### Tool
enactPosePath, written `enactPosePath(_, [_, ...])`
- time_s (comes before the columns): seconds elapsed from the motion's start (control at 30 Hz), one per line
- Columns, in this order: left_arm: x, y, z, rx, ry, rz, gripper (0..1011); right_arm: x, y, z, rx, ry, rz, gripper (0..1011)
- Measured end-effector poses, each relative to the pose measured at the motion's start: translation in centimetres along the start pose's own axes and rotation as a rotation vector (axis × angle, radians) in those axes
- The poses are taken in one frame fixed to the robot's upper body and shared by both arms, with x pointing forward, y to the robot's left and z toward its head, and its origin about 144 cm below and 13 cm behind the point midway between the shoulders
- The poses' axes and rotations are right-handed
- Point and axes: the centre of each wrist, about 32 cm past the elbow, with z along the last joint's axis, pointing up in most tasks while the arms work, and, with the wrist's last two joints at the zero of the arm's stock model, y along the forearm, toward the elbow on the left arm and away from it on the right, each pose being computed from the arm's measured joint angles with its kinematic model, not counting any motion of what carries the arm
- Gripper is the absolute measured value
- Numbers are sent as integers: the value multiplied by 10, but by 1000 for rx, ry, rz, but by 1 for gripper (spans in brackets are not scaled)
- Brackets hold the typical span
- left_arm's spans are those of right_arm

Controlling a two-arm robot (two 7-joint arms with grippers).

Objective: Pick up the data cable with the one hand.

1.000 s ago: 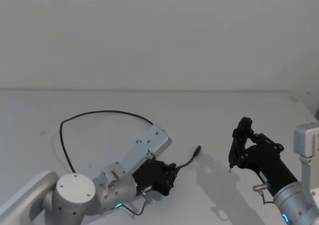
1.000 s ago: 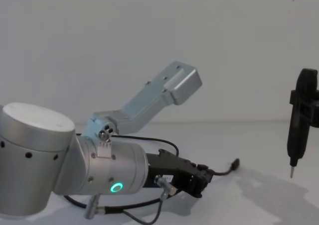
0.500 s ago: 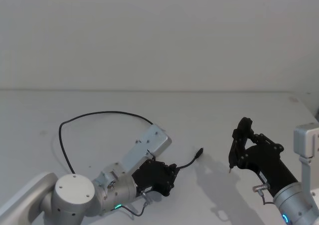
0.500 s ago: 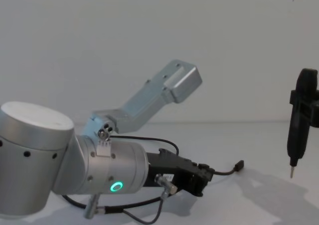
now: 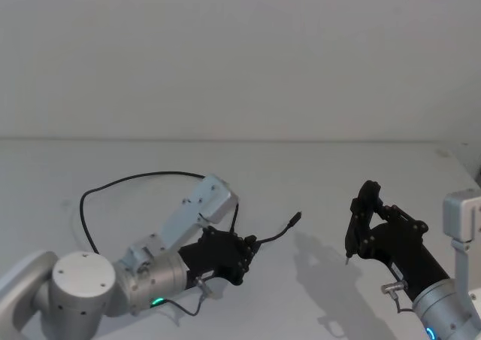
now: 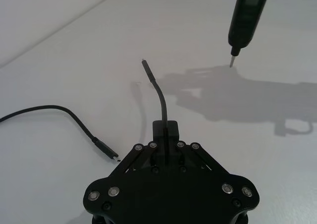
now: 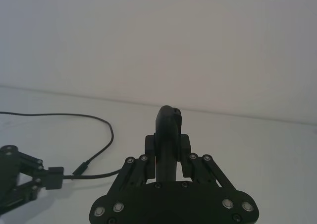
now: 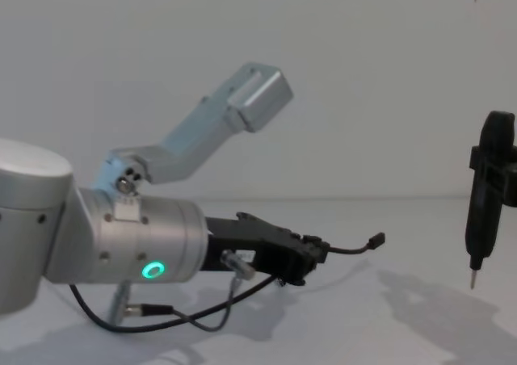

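Data cable [image 6: 162, 105], thin black loop, tight in left gripper's [image 5: 248, 244] jaws, pen tool [image 8: 482, 203] in right gripper's [image 7: 167, 147].

Cable [image 5: 150, 176]: plain black. Left tool [image 5: 248, 244]: black, silver screws [image 6: 113, 190]. Arm [image 5: 79, 291]: silver, green ring light [image 8: 151, 269]. Right tool [image 5: 366, 223]: black; pen [image 8: 482, 203] black, grey metal tip; blue ring light [image 5: 430, 329] lower right. Tabletop [image 5: 301, 167]: plain white, grey shadows.
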Motion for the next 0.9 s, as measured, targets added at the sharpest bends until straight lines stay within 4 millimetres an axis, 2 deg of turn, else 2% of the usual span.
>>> enactPosePath(0.47, [17,32,4,-37,9,-111,42,0,0,0,0,0,0,279])
enactPosePath(0.9, [22,46,6,-53,13,-160,42,-2,3,3,36,4,-1,279])
